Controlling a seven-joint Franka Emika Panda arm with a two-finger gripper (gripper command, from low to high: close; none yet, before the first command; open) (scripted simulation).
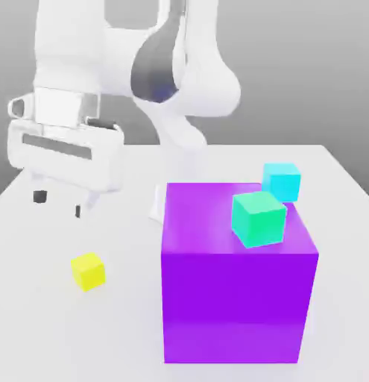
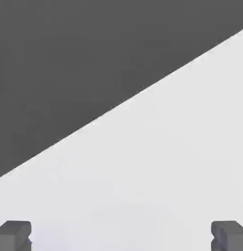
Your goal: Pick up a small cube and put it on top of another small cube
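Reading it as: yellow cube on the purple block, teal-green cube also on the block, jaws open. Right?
Not the yellow cube: the exterior view shows it on the table, beside the purple block. The rest holds.

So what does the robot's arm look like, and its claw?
The arm is mostly smooth and white, made of thick, rounded pieces, with a dark grey patch along one part. Near its end is a wide white block with a long grey slot across the front. Below that, the claw has two fingers, spread apart, with small dark tips.
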